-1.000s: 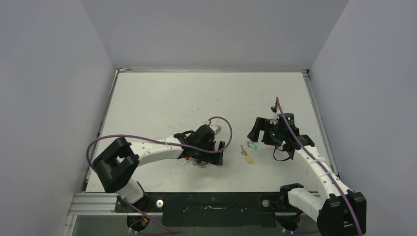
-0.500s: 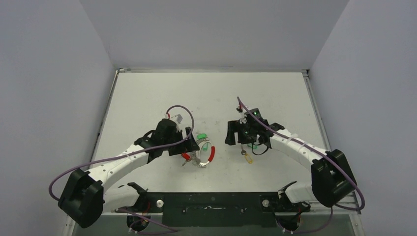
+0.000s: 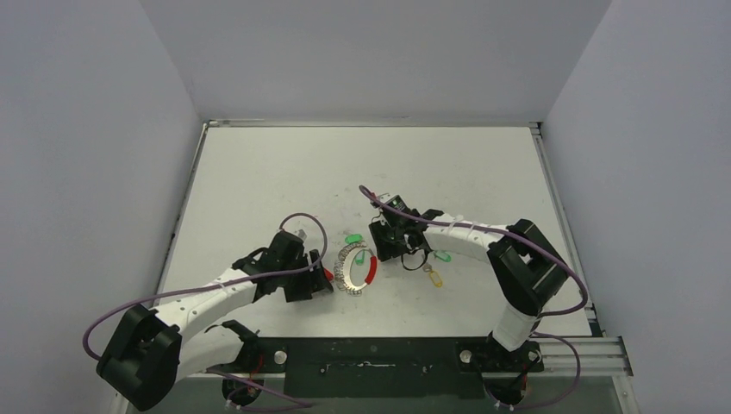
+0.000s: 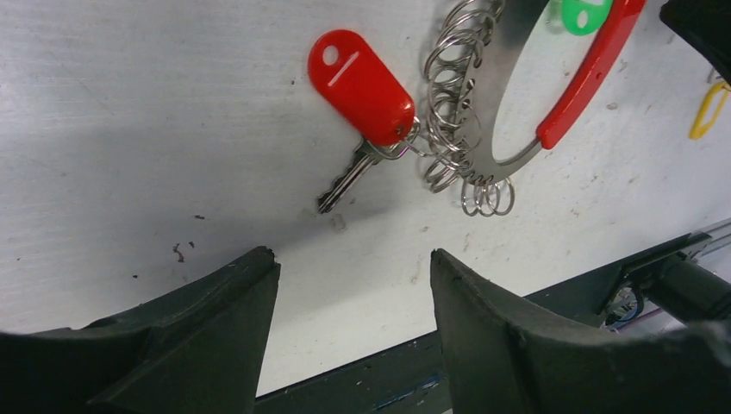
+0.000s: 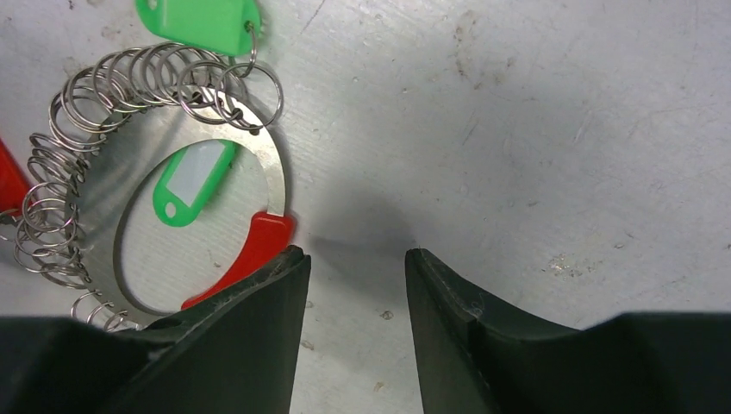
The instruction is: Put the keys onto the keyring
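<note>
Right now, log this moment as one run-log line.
left gripper: open, empty, near red key | right gripper: open, empty, beside keyring | yellow key: loose, apart from keyring

The left arm [image 3: 215, 297] swings out from its base to an elbow at the near left. Its white forearm then runs right and slightly away to the left claw [image 3: 317, 278]. Seen from the wrist, this claw [image 4: 353, 259] tips downward, its two black fingers [image 4: 215, 336] spread with nothing between them. The right arm [image 3: 470, 235] rises from its base to an elbow on the right and reaches left toward the middle, ending in the right claw [image 3: 382, 246], near the left one but not touching it. Its fingers [image 5: 250, 345] also stand apart, the gap empty.
</note>
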Robot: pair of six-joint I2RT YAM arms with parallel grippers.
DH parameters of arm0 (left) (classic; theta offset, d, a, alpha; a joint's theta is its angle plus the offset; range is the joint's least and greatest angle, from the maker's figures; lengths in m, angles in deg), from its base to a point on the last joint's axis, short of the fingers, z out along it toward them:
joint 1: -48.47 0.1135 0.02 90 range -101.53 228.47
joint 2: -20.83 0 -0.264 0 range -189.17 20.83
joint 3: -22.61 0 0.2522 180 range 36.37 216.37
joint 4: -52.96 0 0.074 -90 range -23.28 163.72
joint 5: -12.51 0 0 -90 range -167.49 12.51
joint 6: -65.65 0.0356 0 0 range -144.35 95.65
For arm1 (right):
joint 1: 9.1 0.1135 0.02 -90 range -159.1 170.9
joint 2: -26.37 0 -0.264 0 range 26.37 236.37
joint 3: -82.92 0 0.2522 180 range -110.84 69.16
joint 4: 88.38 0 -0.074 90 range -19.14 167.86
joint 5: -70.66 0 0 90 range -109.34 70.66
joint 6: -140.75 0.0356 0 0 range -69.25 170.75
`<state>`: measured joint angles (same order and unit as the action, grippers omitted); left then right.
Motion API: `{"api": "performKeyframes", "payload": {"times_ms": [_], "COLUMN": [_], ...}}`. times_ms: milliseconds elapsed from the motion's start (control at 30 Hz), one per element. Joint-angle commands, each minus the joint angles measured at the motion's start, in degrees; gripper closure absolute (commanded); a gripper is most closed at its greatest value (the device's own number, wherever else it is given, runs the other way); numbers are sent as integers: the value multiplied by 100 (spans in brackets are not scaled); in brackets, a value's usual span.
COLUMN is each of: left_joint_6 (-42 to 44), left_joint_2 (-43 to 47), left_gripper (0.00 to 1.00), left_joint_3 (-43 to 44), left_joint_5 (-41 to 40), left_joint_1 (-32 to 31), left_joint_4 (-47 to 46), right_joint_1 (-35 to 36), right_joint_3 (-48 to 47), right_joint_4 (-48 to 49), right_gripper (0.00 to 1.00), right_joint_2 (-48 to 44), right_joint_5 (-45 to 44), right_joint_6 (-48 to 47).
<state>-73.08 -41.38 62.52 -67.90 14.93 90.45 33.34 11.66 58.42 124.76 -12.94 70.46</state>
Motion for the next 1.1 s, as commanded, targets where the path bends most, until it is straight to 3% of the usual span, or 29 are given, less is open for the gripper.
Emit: {"api": "performKeyframes", "payload": {"times_ms": [0, 167, 367, 533, 633, 833, 1067], "left_joint_6": [-205, -89, 419, 935, 1179, 1139, 656], "left_joint_2": [-185, -698, -1593, -2192, -2391, -1856, -564], "left_gripper": [39, 45, 51, 52, 51, 47, 45], "left_joint_3": [-8, 183, 890, 1599, 1920, 1716, 872], "left_joint_5": [102, 39, -192, -495, -662, -668, -584], "left_joint_1": [41, 85, 208, 247, 244, 195, 148], "left_joint_4": [-698, -1095, -1017, -763, -506, -253, -109], "right_joint_1": [-16, -16, -7, 46, -15, -28, 59], "right_joint_3": [77, 543, 1266, 1649, 1618, 662, -331], "right_joint_4": [238, 504, 1099, 1616, 1509, 523, 36], "right_gripper": [57, 68, 71, 71, 65, 45, 42], "right_joint_2": [-54, -190, -553, -758, -886, -745, 43], "right_joint_5": [46, 414, 1047, 1423, 1227, 375, -225], "right_joint_6": [86, 352, 910, 1186, 1110, 318, -291]}}
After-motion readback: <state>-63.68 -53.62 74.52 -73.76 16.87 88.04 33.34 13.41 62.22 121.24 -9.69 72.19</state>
